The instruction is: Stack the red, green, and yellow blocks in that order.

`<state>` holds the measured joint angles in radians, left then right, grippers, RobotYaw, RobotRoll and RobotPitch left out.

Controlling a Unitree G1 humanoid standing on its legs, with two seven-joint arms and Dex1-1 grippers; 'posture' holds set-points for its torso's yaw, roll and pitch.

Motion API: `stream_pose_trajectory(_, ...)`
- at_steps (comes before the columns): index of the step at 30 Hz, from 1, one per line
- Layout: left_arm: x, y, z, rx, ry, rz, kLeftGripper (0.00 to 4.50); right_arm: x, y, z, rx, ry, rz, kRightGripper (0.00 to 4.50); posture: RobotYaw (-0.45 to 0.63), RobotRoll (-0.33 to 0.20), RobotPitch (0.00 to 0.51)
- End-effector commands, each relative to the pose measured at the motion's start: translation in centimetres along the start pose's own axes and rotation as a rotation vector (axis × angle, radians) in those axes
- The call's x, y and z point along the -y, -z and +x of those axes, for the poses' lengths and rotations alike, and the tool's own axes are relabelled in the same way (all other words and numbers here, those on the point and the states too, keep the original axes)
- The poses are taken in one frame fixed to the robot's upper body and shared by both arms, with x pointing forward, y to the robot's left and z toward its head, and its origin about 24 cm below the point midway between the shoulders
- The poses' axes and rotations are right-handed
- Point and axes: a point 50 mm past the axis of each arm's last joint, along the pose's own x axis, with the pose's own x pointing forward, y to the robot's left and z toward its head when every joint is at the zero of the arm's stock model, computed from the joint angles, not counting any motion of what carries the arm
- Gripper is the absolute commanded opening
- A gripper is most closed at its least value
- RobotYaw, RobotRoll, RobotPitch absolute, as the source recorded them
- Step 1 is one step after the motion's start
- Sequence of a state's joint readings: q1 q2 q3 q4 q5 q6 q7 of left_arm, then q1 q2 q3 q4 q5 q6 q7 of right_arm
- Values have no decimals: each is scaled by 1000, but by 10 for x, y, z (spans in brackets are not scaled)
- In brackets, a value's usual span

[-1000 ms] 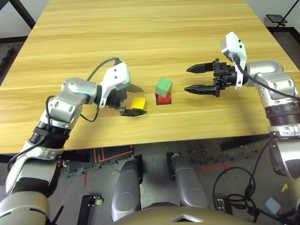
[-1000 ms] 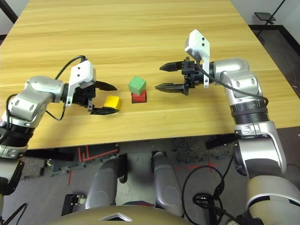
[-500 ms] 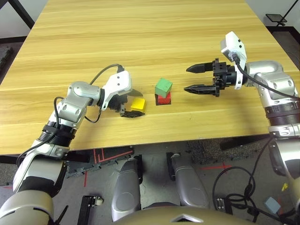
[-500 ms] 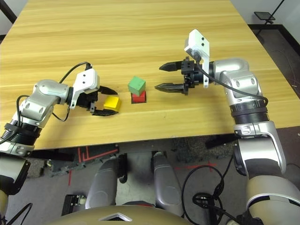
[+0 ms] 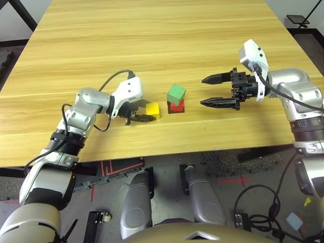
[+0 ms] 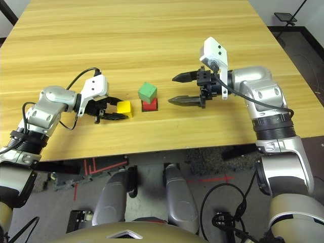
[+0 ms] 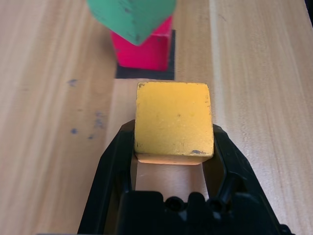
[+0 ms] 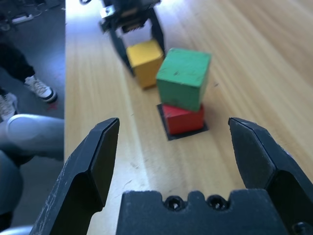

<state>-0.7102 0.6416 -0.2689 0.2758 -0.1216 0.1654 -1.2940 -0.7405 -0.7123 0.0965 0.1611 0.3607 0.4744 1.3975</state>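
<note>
Yellow matte cube (image 7: 174, 120) clamped between black fingers of left gripper (image 7: 174, 142), left of centre in head view. Green matte cube (image 5: 176, 94) seated askew on red matte cube (image 5: 177, 107), mid-frame. Right gripper (image 5: 216, 90), right of centre, fingers apart. Final pick in hand; lift above green, then centred placement needed.

Red block (image 5: 177, 106) partly hidden under green block (image 5: 176, 94).

Near L: person's legs (image 8: 14, 63) cut off at R wrist pic's edge, blurred.
</note>
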Motion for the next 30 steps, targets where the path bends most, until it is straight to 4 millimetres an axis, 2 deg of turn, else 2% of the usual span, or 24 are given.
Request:
stream_pose_trajectory(1,-11,-2,-10,-21,-33,20,1979,-8,2,-7,-34,-39,3,4500,230,22,182)
stream_pose_trajectory(6,-25,-10,-20,-21,-74,44,1979,-9,5,-16,-59,-28,14,4500,225,24,182)
stream_pose_trajectory(11,-37,-37,-25,33,-94,88,1979,-9,7,-19,-64,-3,19,4500,220,26,184)
stream_pose_trajectory(17,-43,-66,-31,88,-83,117,1979,-13,10,-24,-76,4,31,4500,213,24,188)
stream_pose_trajectory(24,-33,-106,-30,174,-28,133,1979,-17,11,-27,-80,17,40,4500,214,26,192)
stream_pose_trajectory(30,-17,-121,-22,200,21,144,1979,-17,11,-31,-84,34,47,4500,208,26,197)
